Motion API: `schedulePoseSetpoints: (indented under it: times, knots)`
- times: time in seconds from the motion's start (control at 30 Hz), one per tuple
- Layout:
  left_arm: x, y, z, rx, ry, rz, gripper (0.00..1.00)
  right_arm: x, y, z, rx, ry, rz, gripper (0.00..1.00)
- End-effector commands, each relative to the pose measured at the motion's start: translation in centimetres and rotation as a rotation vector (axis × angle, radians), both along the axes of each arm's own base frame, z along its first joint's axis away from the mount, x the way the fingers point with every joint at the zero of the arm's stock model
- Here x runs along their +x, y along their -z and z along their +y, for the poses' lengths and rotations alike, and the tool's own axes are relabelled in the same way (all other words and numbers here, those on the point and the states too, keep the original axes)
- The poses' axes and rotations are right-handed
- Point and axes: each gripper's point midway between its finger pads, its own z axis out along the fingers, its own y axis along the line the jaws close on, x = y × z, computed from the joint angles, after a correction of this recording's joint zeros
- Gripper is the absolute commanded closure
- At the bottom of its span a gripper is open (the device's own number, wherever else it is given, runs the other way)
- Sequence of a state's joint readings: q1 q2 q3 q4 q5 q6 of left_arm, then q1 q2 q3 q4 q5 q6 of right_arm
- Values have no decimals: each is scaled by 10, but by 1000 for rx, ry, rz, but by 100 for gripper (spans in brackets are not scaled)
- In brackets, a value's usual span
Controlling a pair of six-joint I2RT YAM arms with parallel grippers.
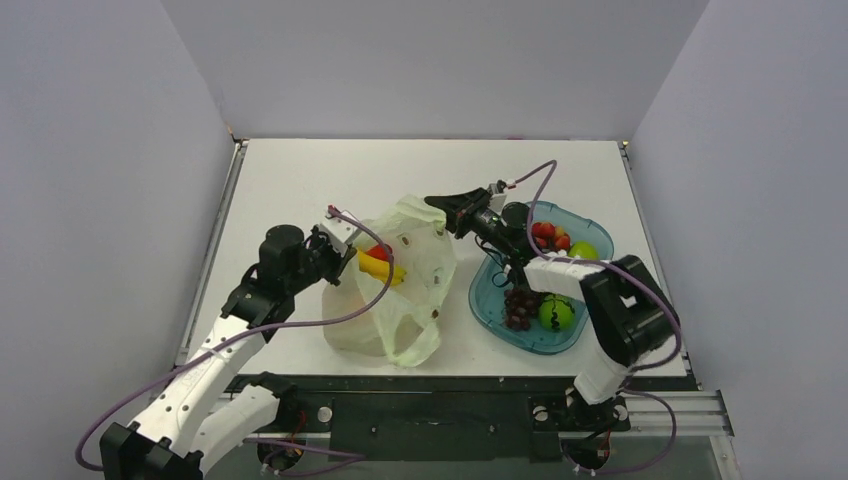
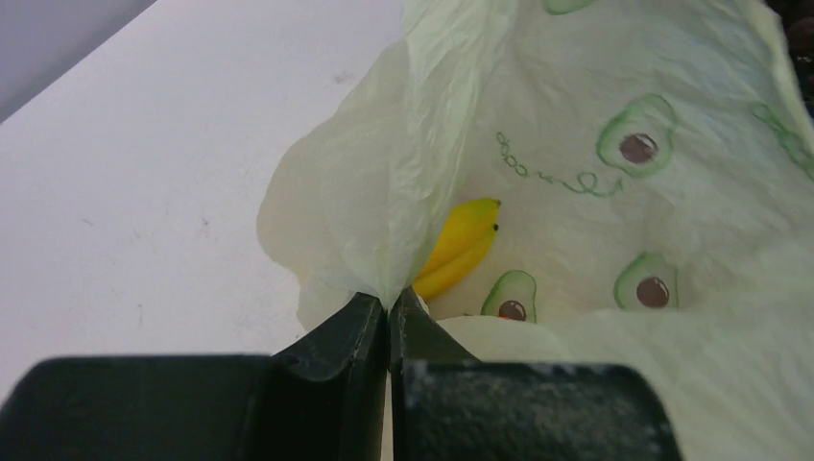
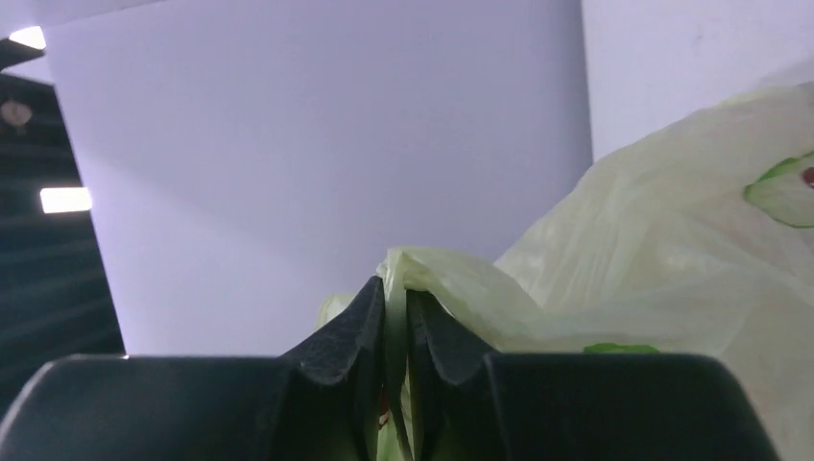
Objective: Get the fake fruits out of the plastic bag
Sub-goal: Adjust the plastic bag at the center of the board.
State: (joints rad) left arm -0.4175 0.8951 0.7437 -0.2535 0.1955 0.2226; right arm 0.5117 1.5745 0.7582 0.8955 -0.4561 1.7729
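The pale-green plastic bag with avocado prints lies mid-table, its mouth held apart. My left gripper is shut on the bag's left rim. My right gripper is shut on the bag's upper right rim, a fold of film pinched between its jaws. Inside the open mouth lie a yellow banana and a red fruit. The left wrist view shows the banana resting on the bag's inner wall. Any round orange fruit is hidden.
A blue tray stands right of the bag, holding a dark grape bunch, round green fruits and a small red cluster. My right arm reaches over the tray. Grey walls close in on three sides.
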Motion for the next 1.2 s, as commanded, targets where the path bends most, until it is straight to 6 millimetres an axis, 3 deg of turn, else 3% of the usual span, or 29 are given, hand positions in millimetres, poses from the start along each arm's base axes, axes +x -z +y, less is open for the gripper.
schedulePoseSetpoints:
  times: [0.0,0.1,0.2,0.27,0.37,0.47,0.53,0.67,0.8,0.93,1.03,1.17]
  knots:
    - [-13,-28,-24,-44,188,-128,100,32,5,20,76,-43,18,89]
    - [-19,-25,-33,-59,246,-97,100,48,20,39,84,-93,9,89]
    - [-14,-20,-34,-59,230,-67,100,42,8,37,133,-109,-61,86]
    - [-8,-19,-29,-53,185,-62,100,34,9,28,77,-92,-121,73]
    - [0,-22,-22,-53,121,-64,100,14,43,15,-189,-83,-152,56]
    - [9,-26,-12,-53,42,-77,100,-11,84,-8,-390,-96,-131,42]
    - [11,-30,-9,-63,25,-79,100,-25,98,-27,-492,-99,-171,38]
    - [11,-34,-6,-67,5,-91,100,-43,100,-63,-615,-94,-242,33]
    - [10,-39,-3,-70,-3,-106,100,-57,86,-98,-838,-60,-391,28]
    - [9,-41,-5,-79,5,-112,100,-77,49,-86,-878,-84,-623,27]
    - [8,-41,-7,-85,19,-108,100,-96,31,-62,-890,-134,-759,27]
    - [7,-42,-8,-93,25,-107,100,-111,35,-33,-903,-214,-849,27]
